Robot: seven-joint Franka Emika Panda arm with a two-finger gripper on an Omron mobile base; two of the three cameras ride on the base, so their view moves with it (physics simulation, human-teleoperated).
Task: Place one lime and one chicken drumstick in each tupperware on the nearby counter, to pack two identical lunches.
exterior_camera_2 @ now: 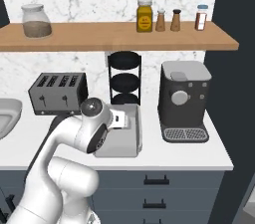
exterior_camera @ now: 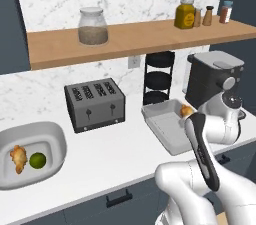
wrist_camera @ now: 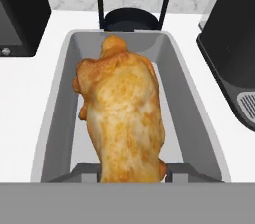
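Left base view: oval tub near the worktop's left edge has a drumstick plus lime; grey tray lacks a lime.
Right base view: your arm hides part of the tray.
Hand view: jaws clamped on second drumstick over tray; release too high and it may bounce out.

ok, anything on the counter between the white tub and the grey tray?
Yes: the toaster stands between white tub and grey tray, set back toward the wall, left base view.
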